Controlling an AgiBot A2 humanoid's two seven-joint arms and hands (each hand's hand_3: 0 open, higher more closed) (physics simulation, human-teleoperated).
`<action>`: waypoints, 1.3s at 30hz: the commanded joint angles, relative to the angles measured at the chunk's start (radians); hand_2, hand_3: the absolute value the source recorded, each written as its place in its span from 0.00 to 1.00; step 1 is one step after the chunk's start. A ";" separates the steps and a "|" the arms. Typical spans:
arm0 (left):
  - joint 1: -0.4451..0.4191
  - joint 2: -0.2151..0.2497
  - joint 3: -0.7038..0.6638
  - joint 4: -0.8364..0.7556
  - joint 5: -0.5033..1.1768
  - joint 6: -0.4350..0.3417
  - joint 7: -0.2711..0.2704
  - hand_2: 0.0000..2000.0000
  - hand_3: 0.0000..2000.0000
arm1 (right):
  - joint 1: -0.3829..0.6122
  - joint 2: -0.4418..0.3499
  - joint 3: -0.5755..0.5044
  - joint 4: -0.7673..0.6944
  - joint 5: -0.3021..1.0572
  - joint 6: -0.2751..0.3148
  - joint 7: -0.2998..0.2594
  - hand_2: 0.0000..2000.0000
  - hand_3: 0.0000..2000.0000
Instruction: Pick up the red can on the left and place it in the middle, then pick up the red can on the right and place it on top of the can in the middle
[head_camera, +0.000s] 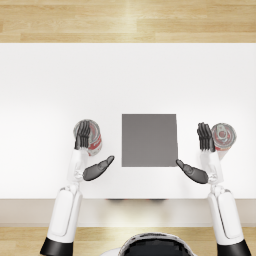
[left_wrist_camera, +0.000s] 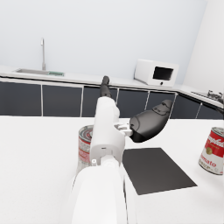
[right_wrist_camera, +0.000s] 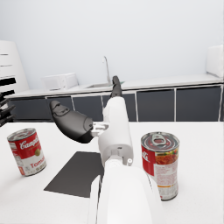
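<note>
The white bench (head_camera: 50, 75) is wide, with lots of bare room in front of my hands and out to both sides. Its near edge is just below my wrists and its far edge meets the wooden floor (head_camera: 128, 20). A flat dark grey square mat (head_camera: 149, 140) lies in the middle, between my two hands, and nothing stands on it.

My left hand (head_camera: 90, 152) is next to the left red can (head_camera: 89, 136). The fingers (head_camera: 83, 134) reach over the top of the can and the thumb points in toward the mat. The fingers and thumb are spread apart and hold nothing. I cannot tell if the fingers touch the can.

My right hand (head_camera: 200, 155) is the same on the other side. Its fingers (head_camera: 204, 136) lie along the inner side of the right red can (head_camera: 223, 136), the thumb points toward the mat, and it holds nothing.

I count two red cans, one mat, two hands. Both cans stand upright on the bench, one on each side of the mat
</note>
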 joint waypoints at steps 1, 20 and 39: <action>0.052 0.018 -0.078 0.030 0.044 -0.004 -0.004 0.00 0.00 | 0.033 -0.012 -0.093 0.019 0.044 -0.004 0.004 0.00 0.00; 0.057 0.056 -0.108 0.337 0.424 -0.014 -0.014 0.00 0.00 | -0.065 -0.047 -0.288 -0.167 0.380 -0.013 0.014 0.00 0.00; 0.133 0.113 -0.070 0.613 0.425 -0.013 -0.014 0.00 0.00 | 0.043 -0.082 -0.242 -0.515 0.381 -0.014 0.014 0.00 0.00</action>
